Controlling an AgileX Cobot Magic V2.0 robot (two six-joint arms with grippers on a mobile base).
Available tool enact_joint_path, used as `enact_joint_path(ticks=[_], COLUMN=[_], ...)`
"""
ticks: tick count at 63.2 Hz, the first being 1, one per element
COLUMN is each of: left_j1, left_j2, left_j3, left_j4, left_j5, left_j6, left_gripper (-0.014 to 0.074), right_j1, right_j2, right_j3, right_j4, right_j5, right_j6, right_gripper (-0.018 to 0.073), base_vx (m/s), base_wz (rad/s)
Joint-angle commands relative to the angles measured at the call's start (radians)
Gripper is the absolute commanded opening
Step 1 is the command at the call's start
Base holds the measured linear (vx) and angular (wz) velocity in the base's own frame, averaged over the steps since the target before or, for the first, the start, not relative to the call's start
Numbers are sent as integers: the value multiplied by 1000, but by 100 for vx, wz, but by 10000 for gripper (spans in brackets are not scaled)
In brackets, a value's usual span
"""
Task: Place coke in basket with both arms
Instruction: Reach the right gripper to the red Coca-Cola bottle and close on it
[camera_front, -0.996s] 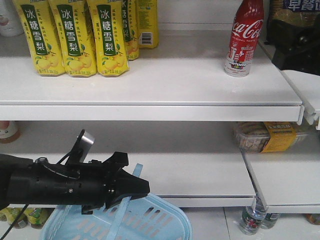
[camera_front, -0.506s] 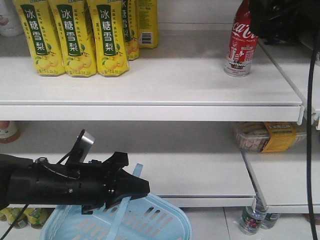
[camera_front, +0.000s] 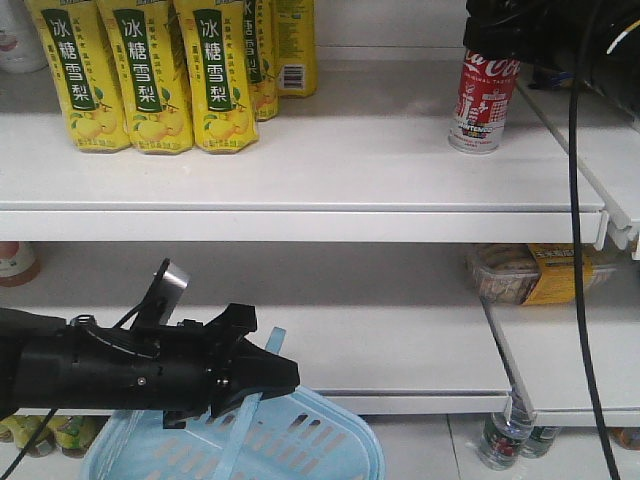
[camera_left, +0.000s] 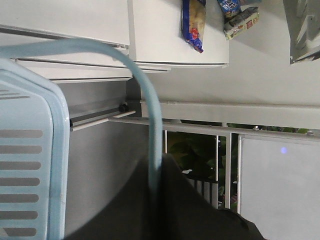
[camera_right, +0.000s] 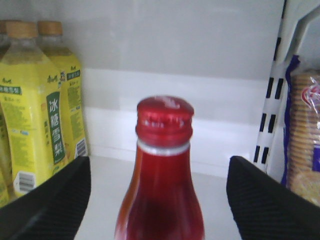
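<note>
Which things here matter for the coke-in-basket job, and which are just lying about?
Job: coke, basket, left gripper shut on the basket, right gripper open either side of the coke.
Lying about: yellow drinks, snack box, biscuits.

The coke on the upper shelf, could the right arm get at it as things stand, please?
Probably yes: the right end effector is open, its fingers flanking the coke with nothing between.

The slim metal coke bottle (camera_front: 483, 100) is red with white script, white-patterned lower down and silver at its base. The slotted plastic basket (camera_front: 320, 440) is pale blue. The plastic drink bottles (camera_front: 150, 80) are yellow with green labels.
</note>
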Motion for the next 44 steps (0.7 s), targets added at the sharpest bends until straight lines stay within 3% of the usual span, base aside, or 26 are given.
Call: enact_joint_path(ticks=[1, 11, 17, 23, 34, 44], left_j1=[-4, -4, -4, -4, -4, -4], left_j2=[-40, -40, -40, -40, -40, -40], left_j3=[-24, -24, -24, -24, -24, -24], left_j4=[-73, -73, -73, -73, -73, -74], left_j5=[56, 56, 56, 56, 56, 56], left_j6=[0, 0, 0, 0, 0, 0], left_gripper=[-6, -6, -6, -6, -6, -6], right_j1=[2, 1, 1, 1, 1, 1], right_j2=[-5, 34, 45, 45, 34, 23], right_j3=[-61, -90, -91, -90, -90, -89], right_j4=[-7, -7, -6, 12, 30, 27], right_j5=[-83, -88, -87, -69, -15, 52], right_j6=[-5, -5, -5, -5, -5, -6], right_gripper=[549, 544, 496, 370, -8, -11], base_vx=[0, 0, 0, 0, 0, 0], base_wz=[0, 0, 0, 0, 0, 0])
